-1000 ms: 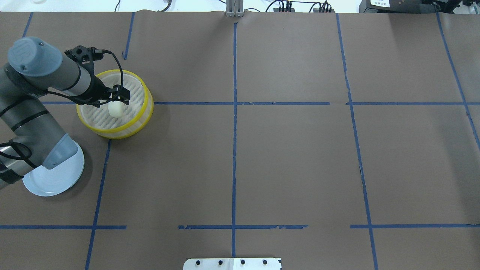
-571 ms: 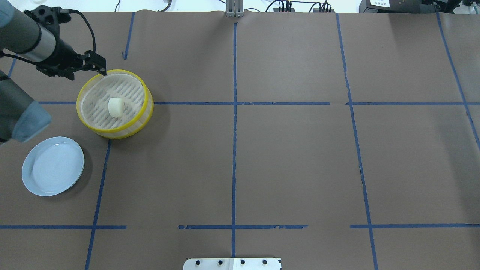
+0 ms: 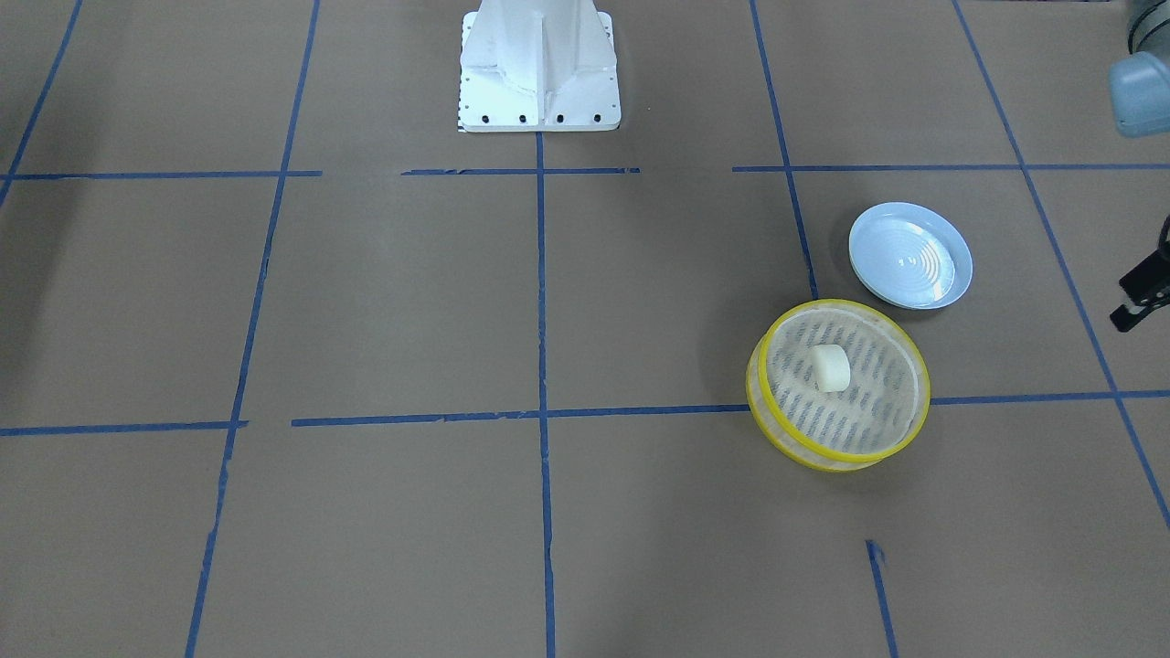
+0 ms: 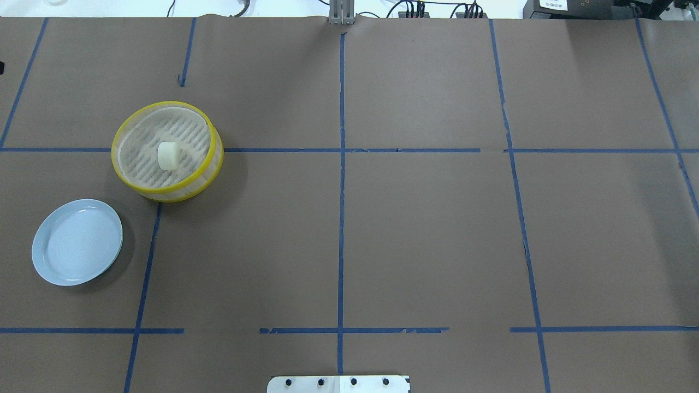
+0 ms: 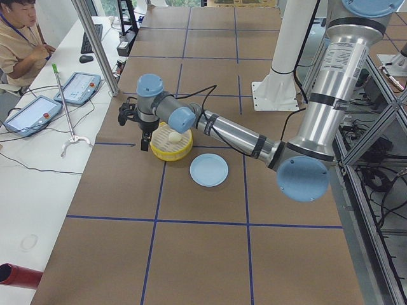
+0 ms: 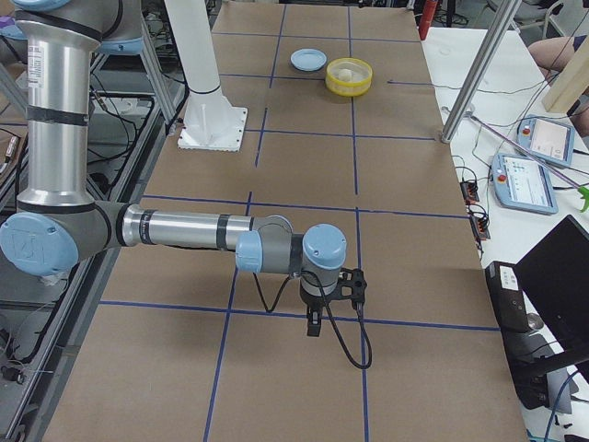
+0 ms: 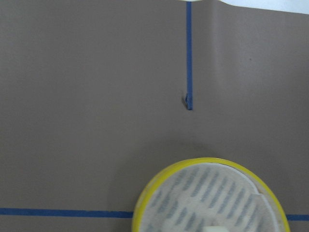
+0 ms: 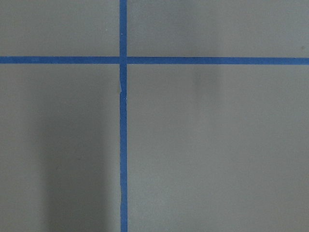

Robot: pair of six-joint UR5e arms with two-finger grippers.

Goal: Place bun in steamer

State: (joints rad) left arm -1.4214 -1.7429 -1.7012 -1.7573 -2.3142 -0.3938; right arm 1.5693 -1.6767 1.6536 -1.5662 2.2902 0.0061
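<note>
The bun lies alone on the slatted floor of the yellow-rimmed steamer, near its middle. Both also show in the front view, the bun in the steamer. My left gripper is at that view's right edge, well clear of the steamer, fingers apart and empty. It is out of the overhead view. The left wrist view shows the steamer's rim from above. My right gripper hangs over bare table far from the steamer. It is open.
An empty pale blue plate sits near the steamer, toward the robot's side. The white robot base stands at the table's near middle edge. Blue tape lines grid the brown table. An operator sits beyond the table.
My left gripper has risen off the steamer and drawn back to the left, out of the overhead view. The bun stays in the steamer.
</note>
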